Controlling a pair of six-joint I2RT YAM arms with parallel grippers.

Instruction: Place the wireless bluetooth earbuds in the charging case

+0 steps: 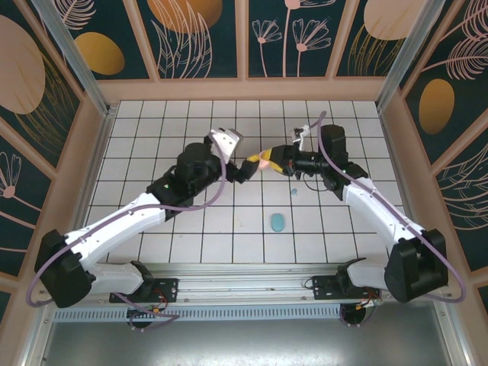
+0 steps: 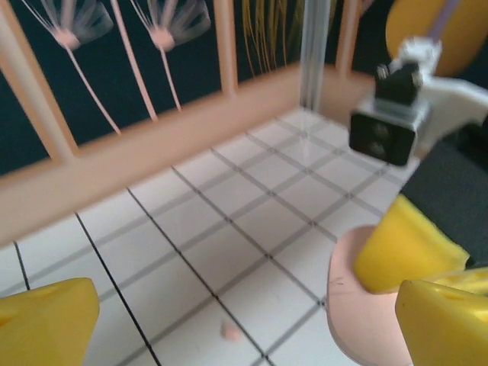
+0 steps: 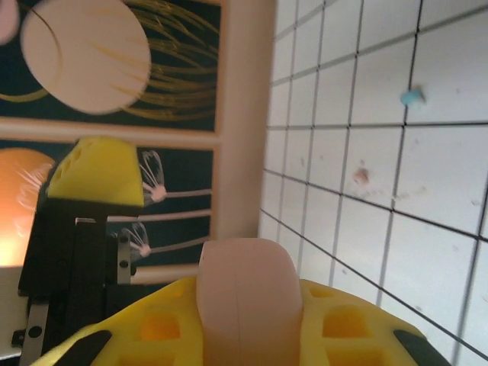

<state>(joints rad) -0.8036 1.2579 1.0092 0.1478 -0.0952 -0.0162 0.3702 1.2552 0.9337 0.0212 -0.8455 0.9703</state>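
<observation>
My right gripper (image 1: 268, 162) is shut on the pink charging case (image 3: 244, 293), held above the middle of the tiled floor, its yellow fingers (image 3: 343, 328) on either side of it. The same case (image 2: 357, 305) sits at the right of the left wrist view. My left gripper (image 2: 248, 314) stands open right beside it with nothing between its fingers (image 2: 46, 324). One pink earbud (image 2: 231, 331) lies on the tiles below it, and that pink earbud (image 3: 361, 177) also lies near a light blue earbud (image 3: 412, 97). The blue earbud (image 1: 293, 191) lies just below the grippers.
A teal oval case (image 1: 277, 222) lies on the tiles nearer the arm bases. Wooden rails and patterned walls (image 1: 244, 88) close in the tiled floor at the back and sides. The right arm's wrist camera (image 2: 389, 130) hangs close to my left gripper.
</observation>
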